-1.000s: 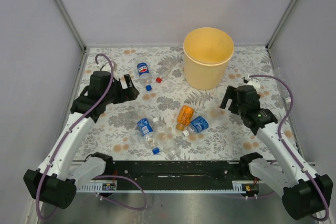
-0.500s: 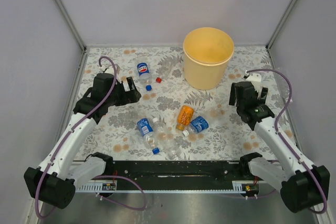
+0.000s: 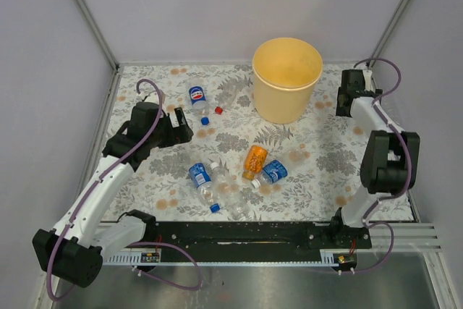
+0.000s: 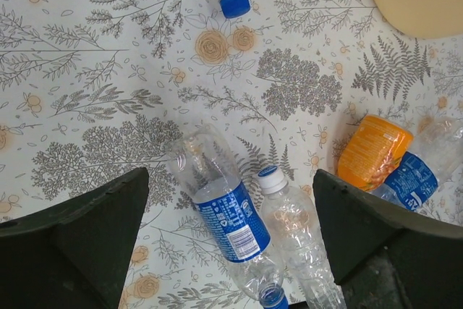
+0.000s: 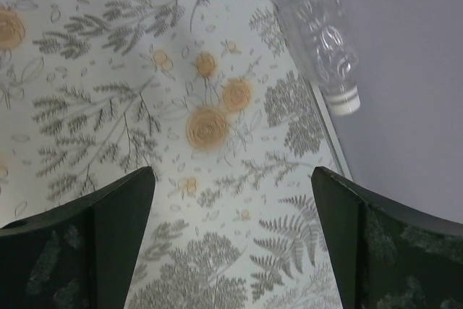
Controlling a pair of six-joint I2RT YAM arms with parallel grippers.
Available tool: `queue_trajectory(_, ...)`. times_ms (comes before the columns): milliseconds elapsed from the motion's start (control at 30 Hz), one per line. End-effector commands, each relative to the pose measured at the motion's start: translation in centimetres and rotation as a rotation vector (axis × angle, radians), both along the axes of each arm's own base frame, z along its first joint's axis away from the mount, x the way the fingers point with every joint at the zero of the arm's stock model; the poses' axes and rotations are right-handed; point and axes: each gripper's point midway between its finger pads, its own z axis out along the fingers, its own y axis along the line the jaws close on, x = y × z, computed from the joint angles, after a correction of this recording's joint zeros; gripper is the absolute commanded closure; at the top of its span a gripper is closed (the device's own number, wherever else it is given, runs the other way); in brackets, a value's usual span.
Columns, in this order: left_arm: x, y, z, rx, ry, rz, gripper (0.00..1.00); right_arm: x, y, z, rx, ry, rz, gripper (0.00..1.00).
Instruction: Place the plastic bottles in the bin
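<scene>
**A:** Left claw [image 4: 231,175] hangs over the left half of the flowered table [image 3: 145,171], jaws spread wide with nothing between them. Ahead of it a blue-labelled bottle [image 4: 230,216] lies on its side, with a white-capped clear bottle [image 4: 295,231] right alongside.

**B:** Just to their right there's the orange bottle [image 4: 373,151], lying against a second blue-labelled bottle [image 4: 409,179] (those two look pressed together).

**A:** Over to the right claw [image 5: 231,179]: jaws also spread, also empty, up at the far right of the table. A plain clear bottle [image 5: 309,23] lies along the foot of the side wall just ahead of it, its white cap pointing toward the wrist camera.

**B:** The bin [image 3: 286,103] stands upright at the far middle of the table, well apart from that central cluster of four.

**A:** One more, a blue-capped bottle [image 3: 197,96] with a blue label, lies to the left of the bin. There's a red-capped clear bottle [image 3: 218,110] near it.
</scene>
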Motion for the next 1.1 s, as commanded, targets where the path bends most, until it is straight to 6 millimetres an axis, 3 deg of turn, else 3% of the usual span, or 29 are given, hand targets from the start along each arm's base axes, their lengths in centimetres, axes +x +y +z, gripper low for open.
queue_trajectory(0,0.3,-0.5,1.2,-0.009,-0.009,-0.020,0.01,4.5,-1.4,0.3,-0.047,0.050,0.055,0.00)
queue_trajectory(133,0.0,-2.6,1.6,-0.093,0.010,-0.089,0.01,7.0,-2.4,-1.2,-0.009,0.064,0.036,0.00)
queue_trajectory(300,0.3,-2.4,1.4,-0.079,0.019,-0.081,0.01,8.7,-4.5,-3.1,-0.020,0.122,-0.010,0.01)
queue_trajectory(433,0.2,-2.2,1.3,-0.076,0.013,-0.071,0.01,8.4,-6.6,-4.5,-0.102,0.201,-0.031,0.00)
queue_trajectory(633,-0.3,-2.7,1.0,-0.088,0.026,-0.101,0.01,6.8,-9.5,-6.7,-0.089,0.243,-0.092,0.01)
queue_trajectory(933,-1.1,-3.2,0.6,-0.093,0.032,-0.148,0.01,5.9,-14.8,-6.3,-0.098,0.223,-0.197,0.01)
queue_trajectory(1067,-0.9,-3.4,0.1,-0.089,0.046,-0.153,0.01,5.9,-15.4,-7.2,-0.083,0.245,-0.199,0.01)
